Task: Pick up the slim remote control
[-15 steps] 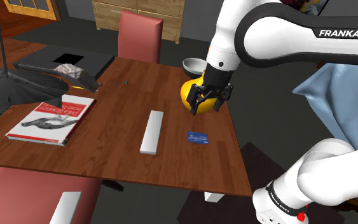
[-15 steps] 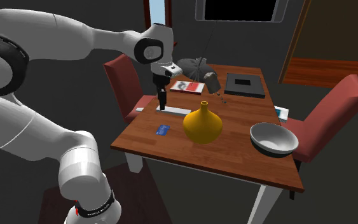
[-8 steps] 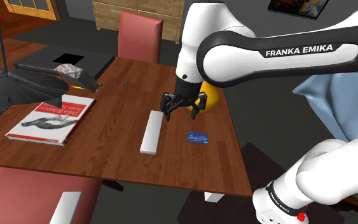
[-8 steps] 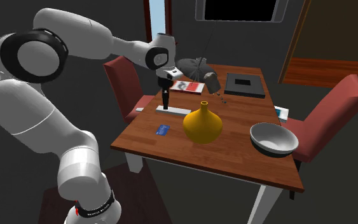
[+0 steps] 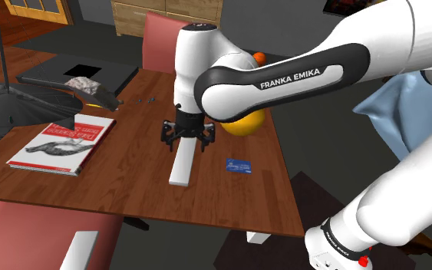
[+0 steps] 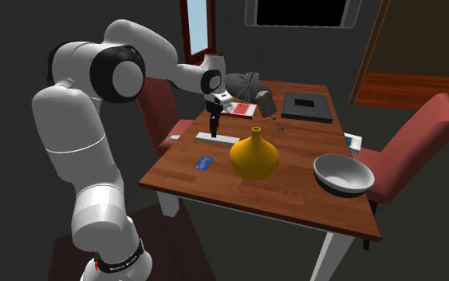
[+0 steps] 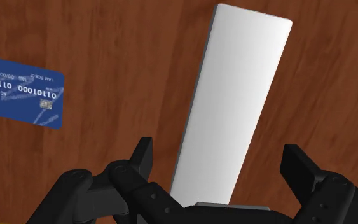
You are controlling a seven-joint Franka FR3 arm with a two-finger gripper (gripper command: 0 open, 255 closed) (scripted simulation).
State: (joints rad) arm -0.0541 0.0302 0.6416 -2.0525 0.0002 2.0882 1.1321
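All-black two-finger gripper (image 7: 219, 156): jaws stand apart, nothing clasped. The slim, flat white rectangular remote control (image 7: 234, 108) lies on the brown wooden table (image 7: 107, 38). One end sits between the fingers, clear of both, and its length runs away from them, slightly skewed. Judged light, rigid, smooth-sided and liable to slip. Best taken across the narrow width, nearer mid-length. A blue bank card (image 7: 21, 92) lies near, apart.

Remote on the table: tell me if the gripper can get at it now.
Probably yes: the gripper hangs over the remote, open fingers either side, nothing between; the blue card lies apart.
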